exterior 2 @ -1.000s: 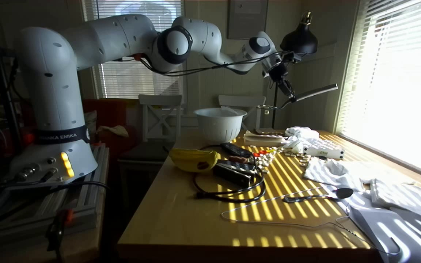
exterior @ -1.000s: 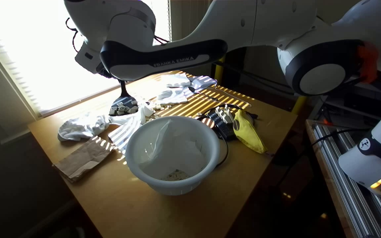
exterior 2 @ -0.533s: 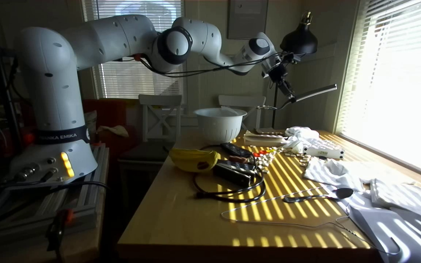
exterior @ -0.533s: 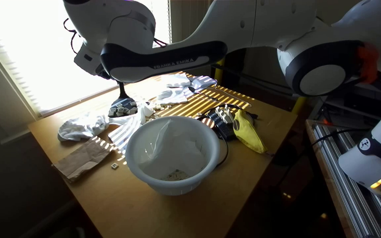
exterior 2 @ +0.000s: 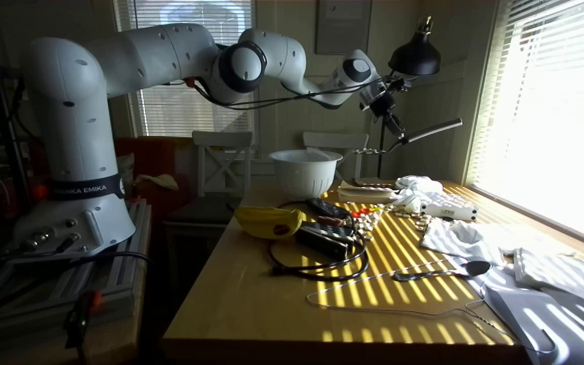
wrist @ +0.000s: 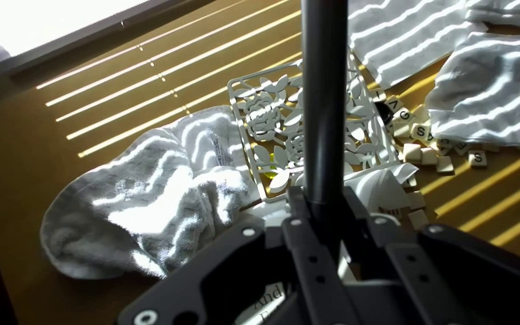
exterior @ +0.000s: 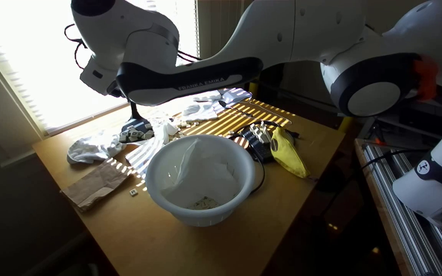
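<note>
A long-handled dark utensil (wrist: 325, 104) with a smooth, round handle hangs tilted in the air above the wooden table (exterior 2: 251, 314). The black two-fingered gripper (wrist: 324, 203) is clamped on that handle, its fingers only as far apart as the handle is thick. In the wrist view the handle runs out past the top edge. In an exterior view the utensil's broad dark head (exterior: 136, 123) bears a heap of small pale letter tiles (exterior: 136, 135), most too small to read, while the white robot arm (exterior: 150, 57) hides the gripper.

In both exterior views a white plastic bowl (exterior 2: 304, 175) with a slotted wall stands on the table, apart from the head. A translucent sheet (exterior: 185, 161) leans inside it; the small pieces (exterior: 204, 203) at the bottom are hard to make out. A single tile marked R (exterior: 133, 192) lies between the bowl and a flat brown paper bag (exterior: 96, 184).

In the wrist view the handle crosses a pierced white tray (wrist: 262, 117) patterned with flowers and leaves, hiding part of it. A crumpled white towel (wrist: 142, 212) meets the tray's edge; loose letter tiles (wrist: 420, 131) lie on its other side. The gripper covers most of a printed sheet (wrist: 266, 295).
</note>
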Controlling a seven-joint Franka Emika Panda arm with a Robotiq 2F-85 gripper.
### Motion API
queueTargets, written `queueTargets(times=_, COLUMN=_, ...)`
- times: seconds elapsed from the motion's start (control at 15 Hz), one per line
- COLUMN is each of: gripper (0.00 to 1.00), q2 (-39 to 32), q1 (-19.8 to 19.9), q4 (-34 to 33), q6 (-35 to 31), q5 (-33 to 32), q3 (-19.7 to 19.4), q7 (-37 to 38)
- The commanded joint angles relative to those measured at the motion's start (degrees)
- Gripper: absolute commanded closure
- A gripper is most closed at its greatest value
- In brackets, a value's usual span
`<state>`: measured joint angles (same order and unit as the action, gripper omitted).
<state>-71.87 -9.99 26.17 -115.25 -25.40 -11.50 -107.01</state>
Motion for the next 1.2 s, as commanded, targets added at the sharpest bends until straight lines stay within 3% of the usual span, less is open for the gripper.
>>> queueTargets(times=0.0, gripper=0.94, q2=-1.5, q1=0.5, q4=-1.9, q6=-6.4, q5=0.8, q3=0.9, q7=-4.0)
queueTargets(times=0.27, gripper=0.94, q2=-1.6, q1=1.3, q4=-1.1, q6=-9.7, q5=3.4, q3=4.2, q7=-10.0)
queueTargets(times=0.6, gripper=0.94, q2=-1.9, q1=2.3, q4=-2.0, q6=-8.6, q5=7.5, q3=7.9, q7=-18.4)
queueTargets(times=1.13, gripper=0.94, q2=-0.4, q1=1.9, q4=-0.9, q6=-7.9, q5=8.5, q3=8.3, q7=-24.2)
